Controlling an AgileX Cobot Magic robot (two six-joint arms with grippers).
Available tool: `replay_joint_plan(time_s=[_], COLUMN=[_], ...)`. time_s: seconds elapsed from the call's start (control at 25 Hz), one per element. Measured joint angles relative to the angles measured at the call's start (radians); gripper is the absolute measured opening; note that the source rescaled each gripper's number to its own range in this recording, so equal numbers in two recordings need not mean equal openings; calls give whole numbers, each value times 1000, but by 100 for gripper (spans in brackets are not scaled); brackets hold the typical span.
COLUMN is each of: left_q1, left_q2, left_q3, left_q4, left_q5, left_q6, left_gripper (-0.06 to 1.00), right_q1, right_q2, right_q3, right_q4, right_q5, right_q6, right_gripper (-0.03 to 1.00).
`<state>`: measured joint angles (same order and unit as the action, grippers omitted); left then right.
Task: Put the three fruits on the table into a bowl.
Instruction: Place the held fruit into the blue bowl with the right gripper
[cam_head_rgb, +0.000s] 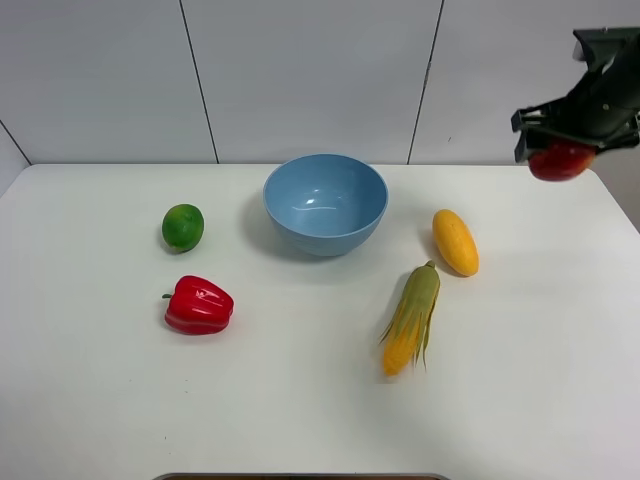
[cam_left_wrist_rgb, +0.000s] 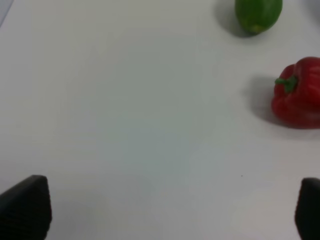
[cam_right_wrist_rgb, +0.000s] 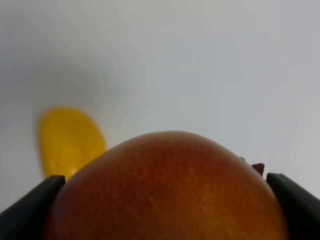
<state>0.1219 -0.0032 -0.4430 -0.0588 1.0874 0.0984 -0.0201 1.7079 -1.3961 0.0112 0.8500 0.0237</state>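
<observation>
Apple (cam_head_rgb: 560, 162) sits clamped in the right hand (cam_right_wrist_rgb: 162, 215), jaws pressed against its sides. It is held high over the far right corner of the worktop (cam_head_rgb: 300, 410), probably so it clears the other items on the way to the bowl (cam_head_rgb: 325, 238). That bowl stands empty, well to the left of the hand, at the middle back. The mango (cam_head_rgb: 455, 242) lies between the two, lower down beside the corn cob (cam_head_rgb: 412, 318). The left hand (cam_left_wrist_rgb: 167, 207) is spread wide and holds nothing. The lime (cam_head_rgb: 183, 227) and red pepper (cam_head_rgb: 198, 305) lie ahead of it, so it is likely placed to take the lime.
</observation>
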Motion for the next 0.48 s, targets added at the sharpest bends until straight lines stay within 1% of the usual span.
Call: replay_joint_plan(time_s=[0.2,0.32,0.48], left_q1=[0,0,0], left_q2=[0,0,0], left_q3=[0,0,0], left_q4=[0,0,0], left_q5=[0,0,0], left_q6=[0,0,0], left_gripper=[100,100,100], right_q1=[104,176,247], right_q2=[12,39,77], right_q3=[-140,-191,-229], right_q4=[16,19,21], right_q5=[9,10,-1], right_q6=[-15,-24,-24], right_gripper=[46,46,46])
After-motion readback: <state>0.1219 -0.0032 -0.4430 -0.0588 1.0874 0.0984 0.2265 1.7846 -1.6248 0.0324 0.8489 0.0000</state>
